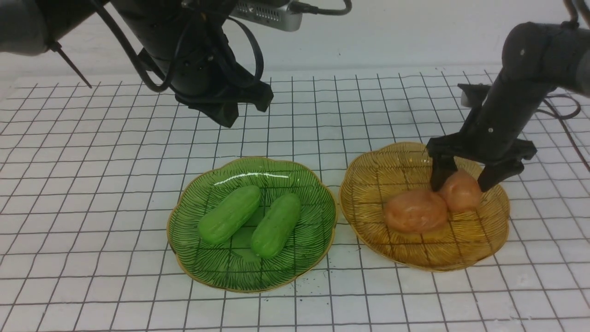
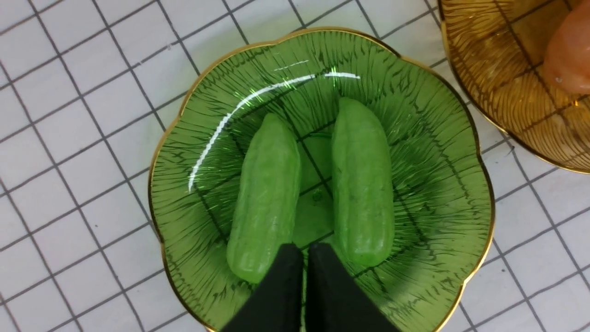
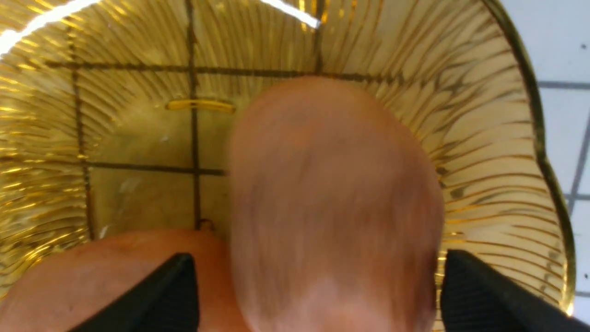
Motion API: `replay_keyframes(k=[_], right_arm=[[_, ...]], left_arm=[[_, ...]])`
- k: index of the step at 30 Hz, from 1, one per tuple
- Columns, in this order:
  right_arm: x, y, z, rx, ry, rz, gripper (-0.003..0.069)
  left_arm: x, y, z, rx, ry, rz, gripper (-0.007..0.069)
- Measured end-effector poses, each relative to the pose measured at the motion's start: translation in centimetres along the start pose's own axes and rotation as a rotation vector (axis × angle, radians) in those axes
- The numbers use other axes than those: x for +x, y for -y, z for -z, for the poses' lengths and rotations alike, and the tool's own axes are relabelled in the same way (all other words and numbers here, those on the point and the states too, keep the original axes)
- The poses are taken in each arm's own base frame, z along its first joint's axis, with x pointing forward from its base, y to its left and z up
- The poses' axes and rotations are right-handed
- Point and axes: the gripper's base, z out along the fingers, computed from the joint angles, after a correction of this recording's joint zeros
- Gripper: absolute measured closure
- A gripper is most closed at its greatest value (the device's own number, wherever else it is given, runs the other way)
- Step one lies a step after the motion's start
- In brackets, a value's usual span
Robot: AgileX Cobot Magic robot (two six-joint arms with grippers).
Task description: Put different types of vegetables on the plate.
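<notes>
Front view: both cucumbers lie side by side on the green plate, while on the amber plate the right pincer stands spread astride the far potato, one tip hiding where it meets the near potato. Left wrist: the left pincer, pressed together, masks one cucumber's end. Right wrist: far potato blurred between the tips, near potato cut off at the edge.
</notes>
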Motion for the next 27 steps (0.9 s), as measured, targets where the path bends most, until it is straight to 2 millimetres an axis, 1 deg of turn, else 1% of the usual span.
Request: replay_keyframes(k=[2, 3, 4, 6, 7, 8, 11, 12, 13, 14, 15, 16, 18, 19, 20, 21, 22, 23, 24, 25, 26, 27], right_arm=[[0.0, -0.1, 0.1, 0.005, 0.003, -0.001, -0.0024], [0.1, -0.3, 0.8, 0.006, 0.017, 0.003, -0.0029], [0.1, -0.3, 0.9, 0.006, 0.019, 0.003, -0.003], [0.4, -0.5, 2.9, 0.002, 0.064, 0.007, -0.0032], [0.5, -0.6, 3.6, 0.0, 0.079, 0.008, -0.0032], [1.2, -0.7, 5.8, -0.003, 0.12, 0.012, -0.0025], [3.2, -1.0, 10.0, -0.008, 0.2, 0.027, 0.0004], [4.5, -1.0, 12.0, -0.002, 0.241, 0.043, 0.0021], [5.4, -1.0, 13.3, 0.006, 0.267, 0.061, 0.0041], [5.9, -1.0, 14.1, 0.009, 0.285, 0.067, 0.0046], [7.9, -0.9, 16.0, 0.023, 0.321, 0.087, 0.0078], [9.7, -0.8, 17.5, 0.035, 0.351, 0.107, 0.0116], [12.8, -0.6, 19.3, 0.047, 0.389, 0.119, 0.0179], [13.4, -0.6, 19.5, 0.05, 0.395, 0.121, 0.0192], [14.7, -0.5, 20.0, 0.053, 0.406, 0.122, 0.0214], [17.0, -0.3, 20.3, 0.056, 0.417, 0.125, 0.0267], [17.6, -0.2, 20.4, 0.056, 0.42, 0.126, 0.0293], [19.9, 0.0, 20.3, 0.056, 0.426, 0.127, 0.0359], [21.5, 0.2, 20.1, 0.056, 0.431, 0.129, 0.04], [23.6, 0.4, 19.6, 0.054, 0.462, 0.131, 0.0464], [24.4, 0.5, 19.4, 0.052, 0.485, 0.131, 0.0518], [24.9, 0.6, 19.2, 0.052, 0.505, 0.133, 0.0529]], left_arm=[[0.0, 0.0, 0.0, -0.001, 0.0, 0.0, 0.0632], [0.0, 0.0, 0.0, -0.001, 0.0, 0.0, 0.0632], [0.0, 0.0, 0.0, -0.001, 0.0, 0.0, 0.0632], [0.0, 0.0, 0.0, -0.002, 0.0, -0.001, 0.0632], [0.0, 0.0, 0.0, -0.002, 0.0, -0.001, 0.0632], [0.0, 0.0, 0.0, -0.002, 0.0, -0.001, 0.0632], [0.0, 0.0, 0.0, -0.003, 0.0, 0.0, 0.0632], [0.0, 0.0, 0.0, -0.003, 0.0, 0.0, 0.0632], [0.0, 0.0, 0.0, -0.003, 0.0, 0.001, 0.0632], [0.0, 0.0, 0.0, -0.003, 0.0, 0.002, 0.0632], [0.0, 0.0, 0.0, -0.002, 0.0, 0.003, 0.0632], [0.0, 0.0, 0.0, -0.002, 0.0, 0.003, 0.0632], [0.0, 0.0, 0.0, 0.0, 0.0, 0.005, 0.0632], [0.0, 0.0, 0.0, 0.0, 0.0, 0.005, 0.0632], [0.0, 0.0, 0.0, 0.001, 0.0, 0.006, 0.0632], [0.0, 0.0, 0.0, 0.001, 0.0, 0.008, 0.0632], [0.0, 0.0, 0.0, 0.001, 0.0, 0.008, 0.0632], [0.0, 0.0, 0.0, 0.001, 0.0, 0.008, 0.0632], [0.0, 0.0, 0.0, 0.001, 0.0, 0.009, 0.0632], [0.0, 0.0, 0.0, 0.001, 0.0, 0.011, 0.0632], [0.0, 0.0, 0.0, 0.001, 0.0, 0.012, 0.0632], [0.0, 0.0, 0.0, 0.001, 0.0, 0.012, 0.0632]])
